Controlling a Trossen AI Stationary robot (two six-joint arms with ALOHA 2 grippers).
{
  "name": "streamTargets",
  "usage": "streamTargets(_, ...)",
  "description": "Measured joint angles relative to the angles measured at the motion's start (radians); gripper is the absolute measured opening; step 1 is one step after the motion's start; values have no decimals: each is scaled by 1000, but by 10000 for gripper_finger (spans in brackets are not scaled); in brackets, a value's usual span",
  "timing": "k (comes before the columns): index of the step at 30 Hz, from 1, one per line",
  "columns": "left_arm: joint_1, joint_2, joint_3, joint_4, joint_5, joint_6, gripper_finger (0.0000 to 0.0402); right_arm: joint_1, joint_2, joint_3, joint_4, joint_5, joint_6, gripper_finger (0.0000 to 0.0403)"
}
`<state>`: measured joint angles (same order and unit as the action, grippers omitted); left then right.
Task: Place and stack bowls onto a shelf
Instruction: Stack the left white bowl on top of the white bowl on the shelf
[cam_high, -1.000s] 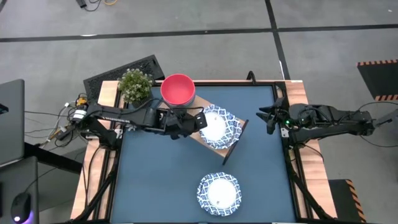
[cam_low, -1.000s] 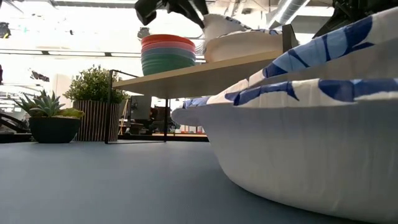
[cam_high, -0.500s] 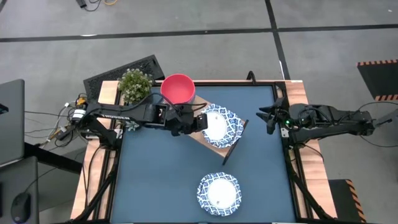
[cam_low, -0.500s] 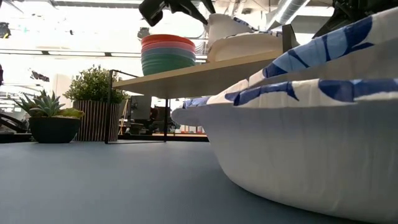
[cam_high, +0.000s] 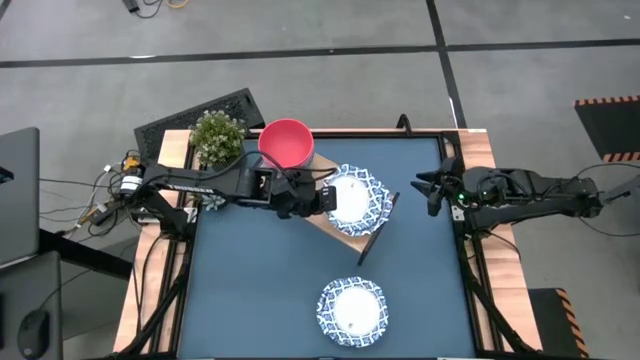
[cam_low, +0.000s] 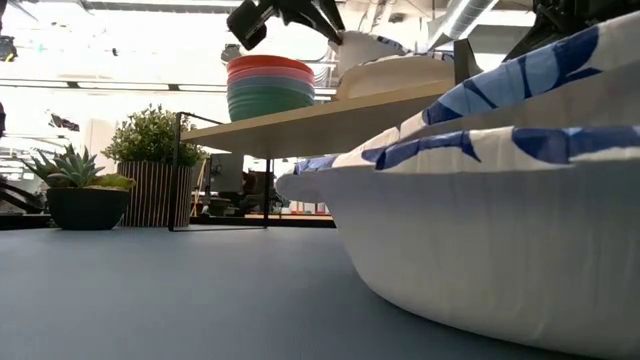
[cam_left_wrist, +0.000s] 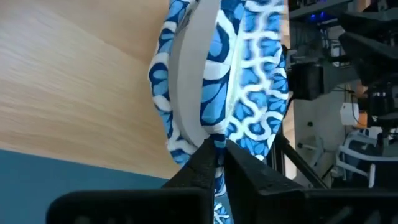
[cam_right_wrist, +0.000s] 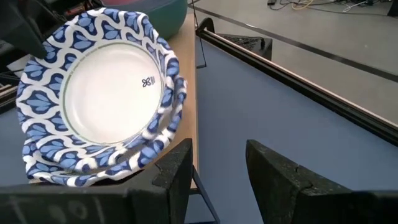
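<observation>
1. Left gripper (cam_high: 322, 198) pinches the rim of a patterned bowl (cam_high: 352, 200) — nested on another atop the shelf (cam_high: 330, 228).
2. Pink bowl (cam_high: 287, 143) tops the stack at 10 o'clock.
3. Right gripper (cam_high: 432, 188) — fingers parted, empty — waits at 3 o'clock.
4. Third patterned bowl (cam_high: 351, 311) sits on the table (cam_high: 260, 290) at 6 o'clock.

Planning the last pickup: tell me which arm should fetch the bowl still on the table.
Right. Its hand is open and idle at the table's edge, while the left hand is pinching a patterned bowl over the shelf. Remaining bowl sits between them.
</observation>
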<state>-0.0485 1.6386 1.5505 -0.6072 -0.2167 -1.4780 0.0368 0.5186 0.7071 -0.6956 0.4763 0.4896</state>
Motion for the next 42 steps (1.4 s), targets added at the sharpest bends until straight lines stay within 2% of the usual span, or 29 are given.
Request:
streamTargets(6, 3, -2, 0, 15, -5, -23, 2, 0, 0, 0, 0, 0, 0, 177)
streamTargets(11, 3, -3, 0, 140, 6, -27, 1, 0, 0, 0, 0, -1, 0, 177)
streamTargets(14, 3, -3, 0, 186, 50, -10, 0, 0, 0, 0, 0, -1, 0, 177)
streamTargets(22, 12, -2, 0, 87, 78, 13, 0, 0, 0, 0, 0, -2, 0, 177)
streamTargets(31, 42, -1, 0, 97, 103, 63, 0, 0, 0, 0, 0, -2, 0, 177)
streamTargets(42, 43, 64, 0, 114, 203, 35, 13, 0, -1, 0, -4, -3, 0, 177)
